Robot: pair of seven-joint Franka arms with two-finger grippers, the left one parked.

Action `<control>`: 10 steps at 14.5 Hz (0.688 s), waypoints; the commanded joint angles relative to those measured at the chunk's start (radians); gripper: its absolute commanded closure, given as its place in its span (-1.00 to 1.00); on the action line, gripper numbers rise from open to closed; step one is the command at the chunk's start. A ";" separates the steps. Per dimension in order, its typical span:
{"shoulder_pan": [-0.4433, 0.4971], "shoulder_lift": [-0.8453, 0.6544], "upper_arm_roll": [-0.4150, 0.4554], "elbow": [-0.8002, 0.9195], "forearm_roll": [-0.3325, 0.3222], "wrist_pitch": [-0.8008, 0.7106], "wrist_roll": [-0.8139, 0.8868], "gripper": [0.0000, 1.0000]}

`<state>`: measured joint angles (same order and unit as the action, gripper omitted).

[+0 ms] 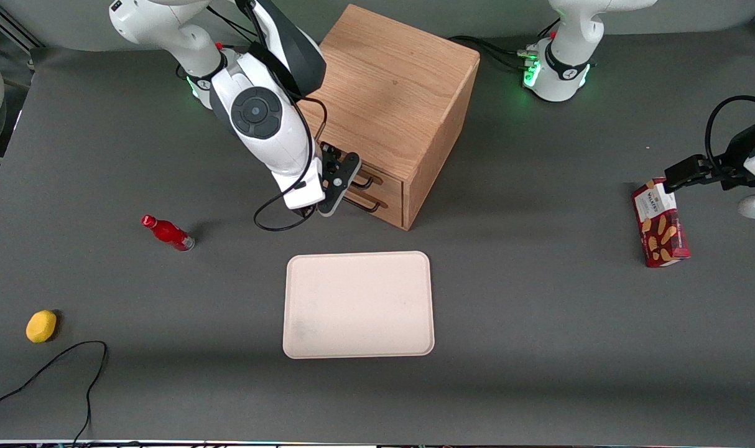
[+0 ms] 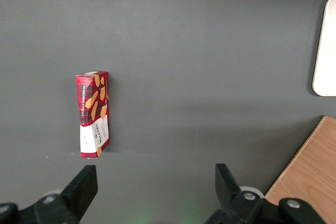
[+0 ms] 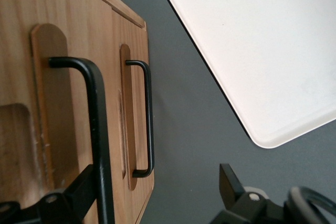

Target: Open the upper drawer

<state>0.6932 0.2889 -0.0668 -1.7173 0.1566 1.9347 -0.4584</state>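
Note:
The oak cabinet (image 1: pixel 395 93) stands at the middle of the table, its two drawers facing the front camera at an angle. The upper drawer (image 1: pixel 390 182) sits flush and shut, with its black wire handle (image 1: pixel 366 182) just above the lower drawer's handle (image 1: pixel 364 205). My right gripper (image 1: pixel 347 182) hangs open in front of the drawers above handle height. In the right wrist view the upper drawer's handle (image 3: pixel 97 129) runs between the open fingers, close to one finger (image 3: pixel 79 187) and apart from the other. The lower handle (image 3: pixel 149 119) lies farther off. Nothing is gripped.
A cream tray (image 1: pixel 359 323) lies nearer the front camera than the cabinet, also seen as the tray (image 3: pixel 252 51). A red bottle (image 1: pixel 167 233), a yellow lemon (image 1: pixel 41 326) and a loose cable (image 1: pixel 73 367) lie toward the working arm's end. A biscuit box (image 1: pixel 660 223) stands toward the parked arm's end.

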 commanded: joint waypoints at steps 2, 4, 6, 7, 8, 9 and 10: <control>0.006 -0.014 -0.008 -0.051 0.021 0.053 -0.029 -1.00; 0.006 -0.013 -0.008 -0.051 0.021 0.055 -0.031 -1.00; 0.006 -0.008 -0.008 -0.053 0.021 0.064 -0.031 -1.00; 0.006 -0.007 -0.008 -0.053 0.021 0.070 -0.031 -1.00; 0.006 -0.004 -0.008 -0.053 0.020 0.073 -0.031 -1.00; 0.006 -0.001 -0.008 -0.053 0.020 0.073 -0.031 -1.00; 0.006 -0.001 -0.008 -0.053 0.020 0.075 -0.031 -1.00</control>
<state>0.6933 0.2893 -0.0650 -1.7527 0.1570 1.9787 -0.4588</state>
